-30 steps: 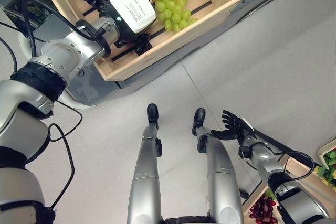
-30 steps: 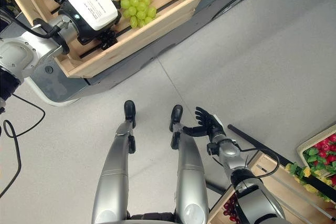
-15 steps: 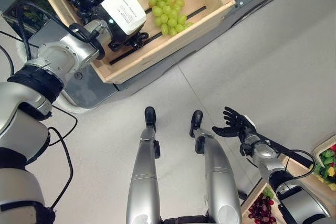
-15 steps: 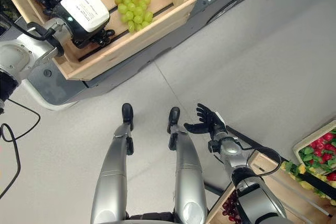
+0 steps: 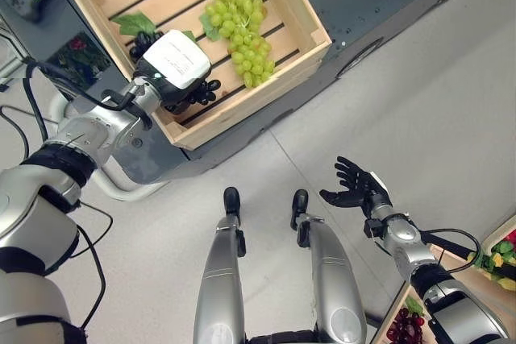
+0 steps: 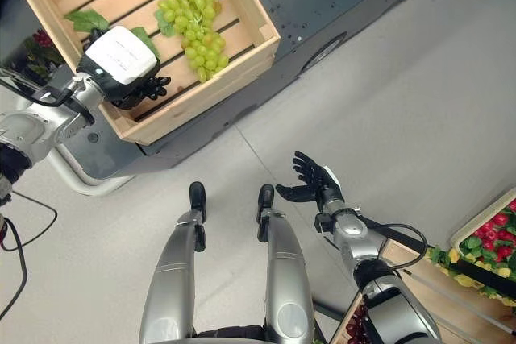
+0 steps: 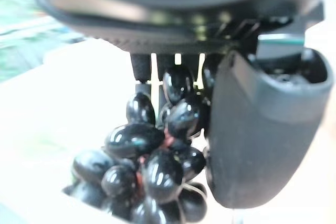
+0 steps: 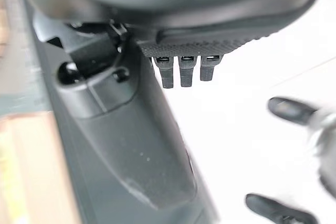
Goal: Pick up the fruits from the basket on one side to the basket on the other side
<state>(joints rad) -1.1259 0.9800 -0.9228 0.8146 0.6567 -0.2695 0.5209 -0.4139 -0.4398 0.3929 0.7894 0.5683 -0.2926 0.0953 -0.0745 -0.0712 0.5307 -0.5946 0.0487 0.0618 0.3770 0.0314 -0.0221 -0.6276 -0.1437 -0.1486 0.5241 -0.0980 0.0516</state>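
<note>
On your left, the left hand point(image 5: 179, 70) reaches into the slatted pale wooden crate point(image 5: 300, 18), and in the left wrist view its fingers point(image 7: 140, 69) and thumb are curled round the bunch of glossy black grapes point(image 7: 152, 158). That bunch point(image 5: 201, 93) sits low at the crate's near wall, by a green leaf point(image 5: 129, 23); whether it is resting on the slats or just off them you cannot tell. The grip comes from above, which by my reading suits either a lift or a set-down.

Just to the right in the same crate lies the bunch of pale green grapes point(image 5: 242, 34), leaf at its top, apart from the hand and well clear of its fingers.

Further right, the right hand point(image 5: 355, 189) hangs over the grey floor point(image 5: 419, 102) with fingers spread and nothing in them, seemingly parked out of the way.

At the far right edge, a second wooden crate point(image 6: 484, 235) holds red fruit point(image 6: 493, 230), with dark red grapes point(image 5: 407, 329) below it.
</note>
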